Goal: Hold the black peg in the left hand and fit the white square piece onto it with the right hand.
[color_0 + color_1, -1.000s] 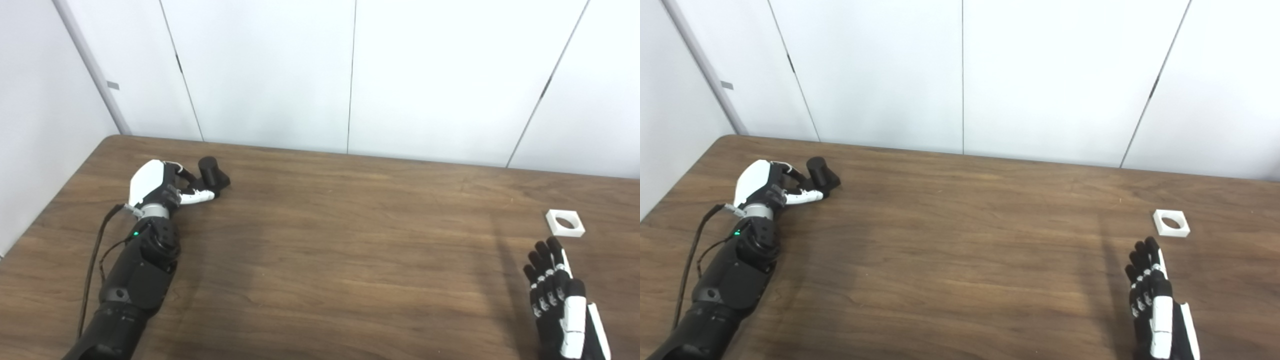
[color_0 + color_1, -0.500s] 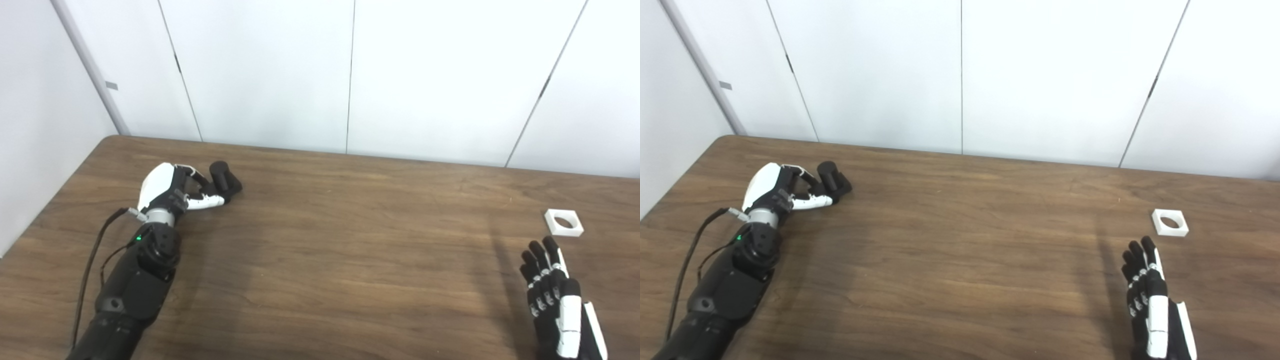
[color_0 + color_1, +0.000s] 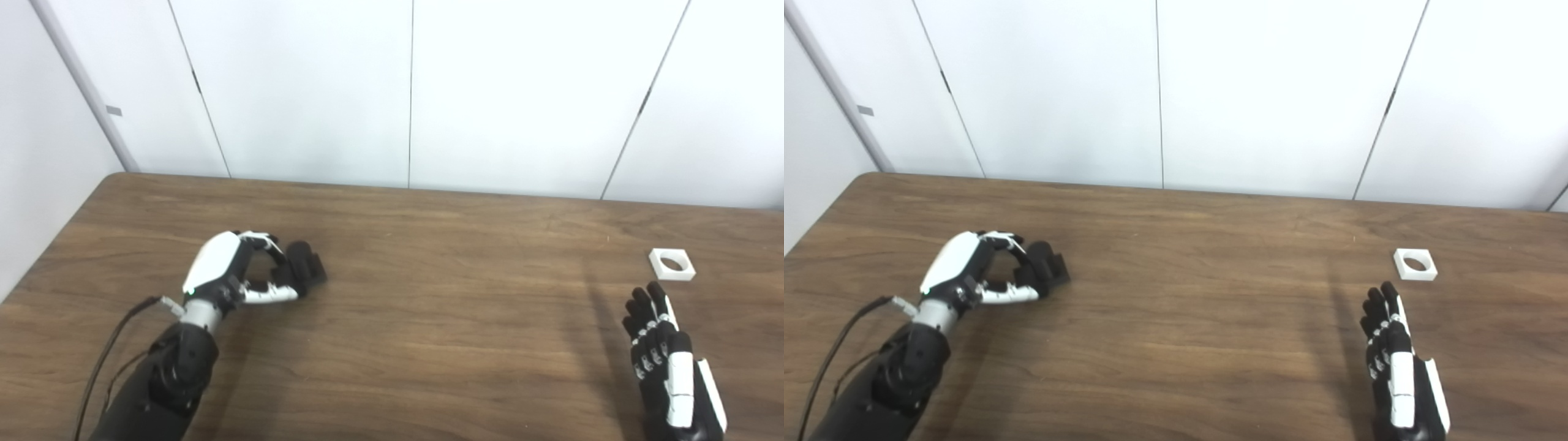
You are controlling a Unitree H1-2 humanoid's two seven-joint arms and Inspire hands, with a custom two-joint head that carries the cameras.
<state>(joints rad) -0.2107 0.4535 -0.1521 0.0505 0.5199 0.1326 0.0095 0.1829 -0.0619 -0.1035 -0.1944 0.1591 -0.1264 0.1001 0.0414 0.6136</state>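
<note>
Presently the black cylindrical peg with its blocky base (image 3: 304,274) is pinched between the curled fingers and thumb of the left hand (image 3: 236,277), low over the left part of the brown wood-grain table (image 3: 429,343); whether the peg base touches the surface cannot be told. The grip is taken at the fingertips only, with an open loop seen between thumb and fingers. The right hand (image 3: 667,361) is held edge-up near the right front of the table, its fingers straight and pressed together, with nothing in it. The white square piece with a round hole (image 3: 672,264) is lying flat on the table just beyond those fingertips, apart from them. Risks are judged as follows: the peg could be rolled or twisted in such a shallow fingertip pinch once the piece is pushed against it; the flat, thin piece could be skidded away across the smooth table if approached from the side rather than pinched at its edges; misalignment of hole and peg tip is likely if the peg is held tilted.
</note>
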